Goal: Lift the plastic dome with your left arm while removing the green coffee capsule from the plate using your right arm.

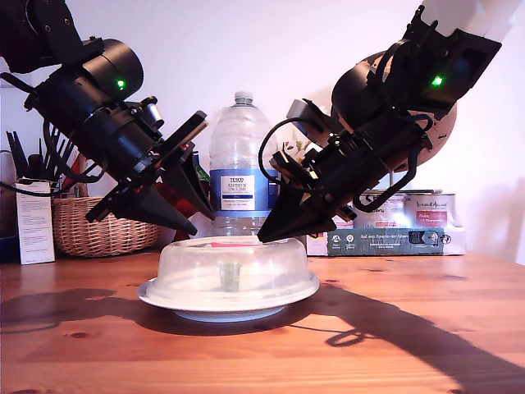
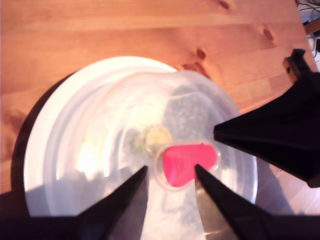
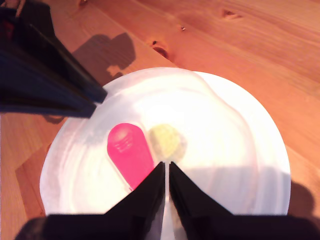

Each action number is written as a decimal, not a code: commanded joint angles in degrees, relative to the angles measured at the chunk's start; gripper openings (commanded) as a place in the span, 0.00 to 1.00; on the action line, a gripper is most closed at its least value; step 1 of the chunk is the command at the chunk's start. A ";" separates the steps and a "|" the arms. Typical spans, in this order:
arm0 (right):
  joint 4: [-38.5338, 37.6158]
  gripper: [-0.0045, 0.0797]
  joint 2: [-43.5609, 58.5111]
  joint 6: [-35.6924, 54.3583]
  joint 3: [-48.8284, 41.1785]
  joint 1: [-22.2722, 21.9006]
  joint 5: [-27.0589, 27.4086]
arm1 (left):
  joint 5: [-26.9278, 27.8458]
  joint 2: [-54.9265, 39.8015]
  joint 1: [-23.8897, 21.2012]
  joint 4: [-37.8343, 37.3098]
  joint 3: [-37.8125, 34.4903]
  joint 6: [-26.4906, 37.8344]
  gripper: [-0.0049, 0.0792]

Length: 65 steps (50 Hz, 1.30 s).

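pine tabletop, knotty, with tall clear water bottle and wicker basket behind. mid-table: wide translucent plastic dome set fully down over round white plate. tiny olive-green coffee capsule upright under dome, near plate centre, blurred through plastic. small red tab handle flat on dome crown. my first gripper, from exterior view's left: jaws apart, tips either side of tab, not closed on it; height above dome hard to judge. my second gripper, from exterior view's right: jaws together, tip at dome top beside tab. step in hand, likely: pinch tab. lower squarely, close on tab alone, lift straight up to avoid dragging plate or tipping capsule; keep second gripper clear of rising dome.
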<state>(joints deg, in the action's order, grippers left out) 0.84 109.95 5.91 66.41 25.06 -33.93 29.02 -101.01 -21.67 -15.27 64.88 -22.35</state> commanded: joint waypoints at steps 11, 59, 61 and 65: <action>0.00 0.04 1.03 0.28 0.24 0.68 0.02 | 1.57 -2.91 -0.20 0.22 0.09 -1.95 0.36; 2.16 0.04 1.03 1.73 0.24 0.81 1.57 | 11.19 -6.23 -1.86 1.66 1.90 -4.59 0.36; 2.69 0.04 1.03 1.73 0.24 0.81 1.55 | 11.28 -6.23 -1.86 1.64 1.90 -4.52 0.36; 3.76 0.04 1.03 1.68 0.24 0.81 1.51 | 11.26 -6.23 -1.84 1.57 1.90 -3.76 0.36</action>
<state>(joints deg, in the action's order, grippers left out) 3.16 109.95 7.44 67.31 25.58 -32.69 40.01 -105.51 -23.33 -13.76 66.11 -26.79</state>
